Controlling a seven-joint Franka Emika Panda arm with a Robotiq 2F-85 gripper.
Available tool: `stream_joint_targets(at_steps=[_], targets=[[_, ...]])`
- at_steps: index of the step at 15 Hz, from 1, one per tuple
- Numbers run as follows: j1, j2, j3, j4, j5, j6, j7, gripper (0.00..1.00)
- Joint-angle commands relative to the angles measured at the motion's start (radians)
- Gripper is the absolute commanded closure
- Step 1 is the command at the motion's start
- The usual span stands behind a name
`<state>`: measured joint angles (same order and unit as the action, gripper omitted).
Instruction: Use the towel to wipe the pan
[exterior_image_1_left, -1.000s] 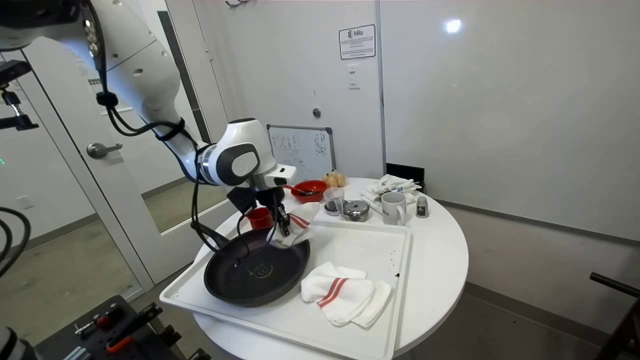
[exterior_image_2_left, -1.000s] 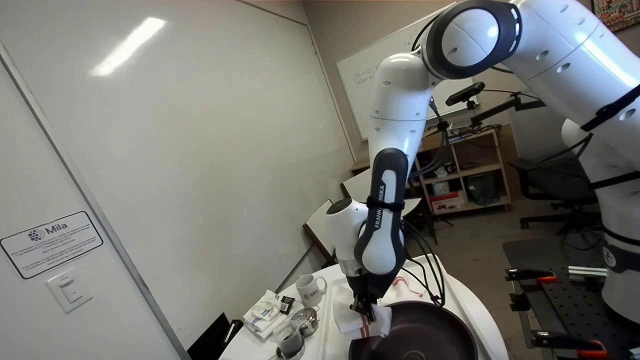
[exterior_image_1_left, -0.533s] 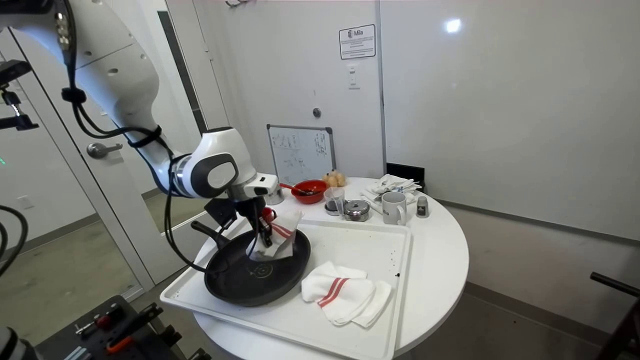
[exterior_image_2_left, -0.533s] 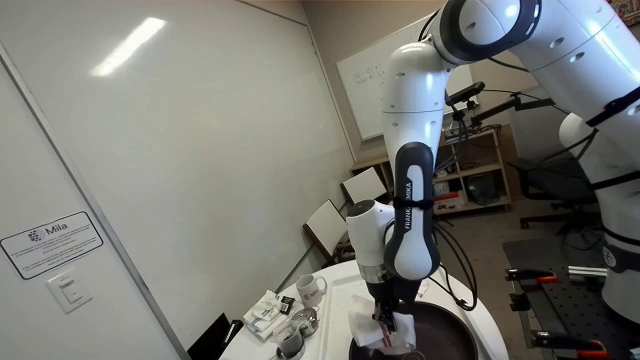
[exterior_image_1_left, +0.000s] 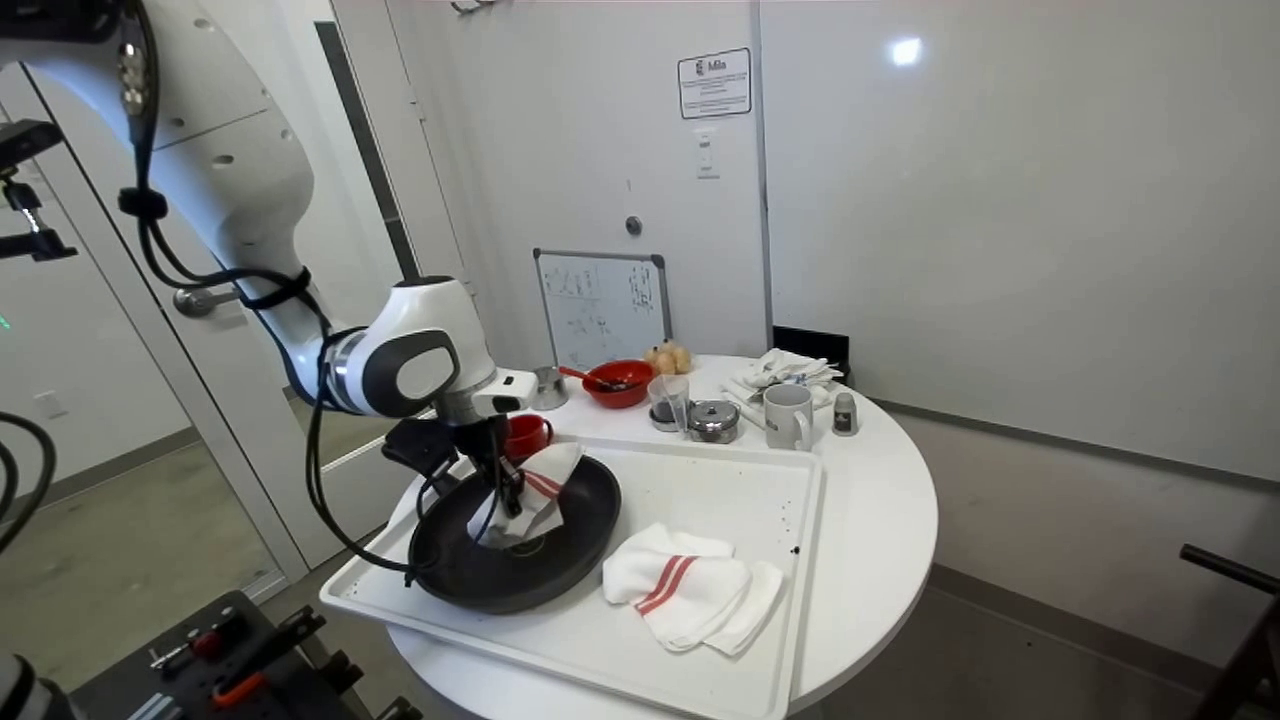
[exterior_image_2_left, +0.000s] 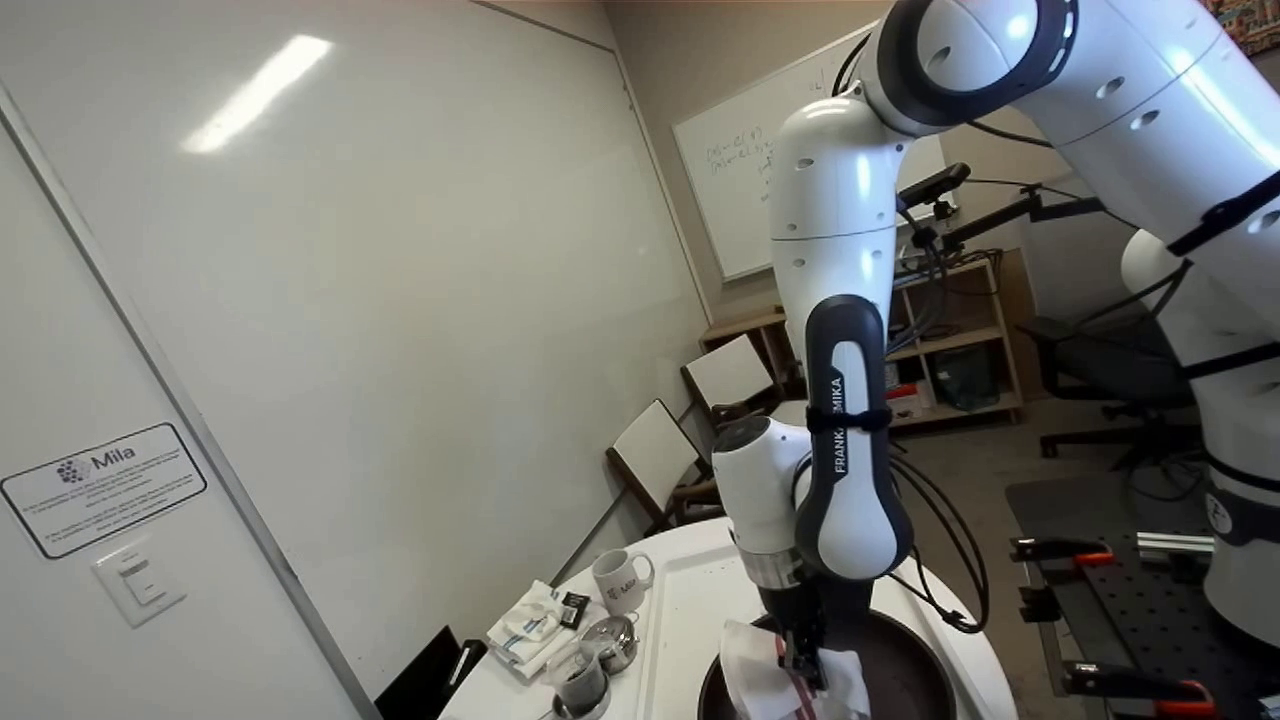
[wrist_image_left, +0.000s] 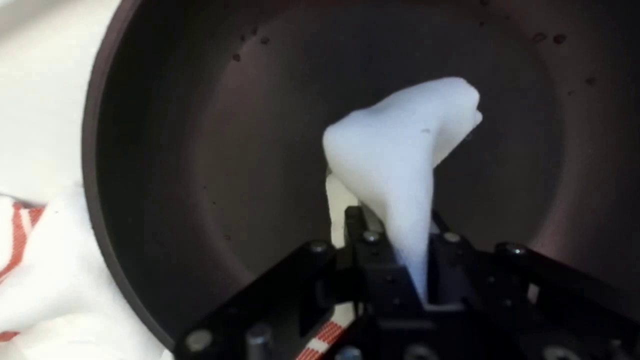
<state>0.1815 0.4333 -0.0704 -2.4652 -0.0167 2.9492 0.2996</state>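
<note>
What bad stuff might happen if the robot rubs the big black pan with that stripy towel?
The towel might slip out: the gripper pinches just a bunched fold, and the rest sticks out.
The pan might slide about when rubbed: it sits on the tray, and nothing is seen holding it still.
The black cables might catch on the pan: in both exterior views they hang low beside it.
</note>
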Motion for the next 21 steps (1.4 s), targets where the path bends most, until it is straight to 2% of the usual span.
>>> stream_joint_targets(at_steps=[1,6,8,9,12,21], targets=[[-0.082,0.065,0.064,0.067,0.049,-0.025,-0.086,0.9],[-0.158,0.176,0.11,0.177,0.074,-0.079,-0.155,0.9],[-0.153,0.22,0.098,0.221,0.066,-0.104,-0.159,0.9],[-0.135,0.166,0.084,0.161,0.064,-0.076,-0.14,0.84],[-0.137,0.19,0.084,0.194,0.064,-0.101,-0.143,0.84],[-0.137,0.19,0.084,0.196,0.064,-0.103,-0.144,0.84]])
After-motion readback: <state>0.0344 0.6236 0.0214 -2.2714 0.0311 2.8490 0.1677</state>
